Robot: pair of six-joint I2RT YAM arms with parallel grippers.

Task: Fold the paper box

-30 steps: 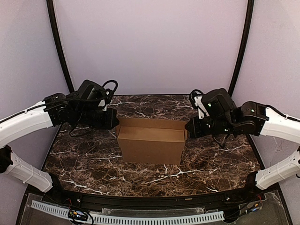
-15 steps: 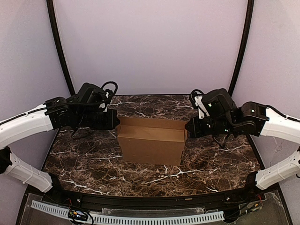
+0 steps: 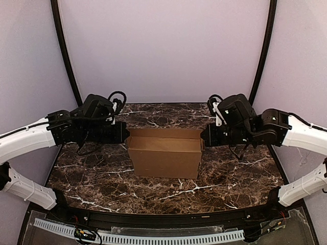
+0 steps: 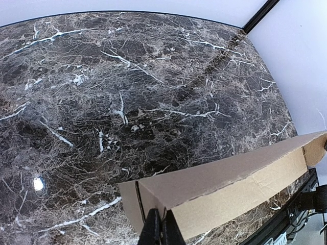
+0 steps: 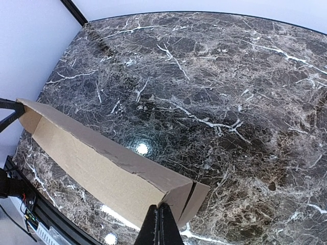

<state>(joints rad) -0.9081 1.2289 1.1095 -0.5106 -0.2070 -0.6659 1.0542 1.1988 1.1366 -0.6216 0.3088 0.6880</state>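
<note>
The paper box [image 3: 164, 153] is plain brown cardboard, partly folded, standing in the middle of the marble table. My left gripper [image 3: 124, 132] is shut on the box's left end; in the left wrist view its tips [image 4: 159, 224] pinch the corner edge of the box [image 4: 219, 181] beside a side flap. My right gripper [image 3: 204, 137] is shut on the box's right end; in the right wrist view its tips [image 5: 162, 217] pinch the corner of the box [image 5: 102, 166] next to the slotted end flap. Both hold the rear wall upright.
The dark marble table [image 3: 102, 178] spreads around the box. Black frame bars [image 3: 65, 56] rise at the back left and back right [image 3: 263, 56]. A white perforated rail [image 3: 153, 237] runs along the near edge.
Both grippers have stayed nearly still with the box ends. The rear wall of the box stands about as high as before.
</note>
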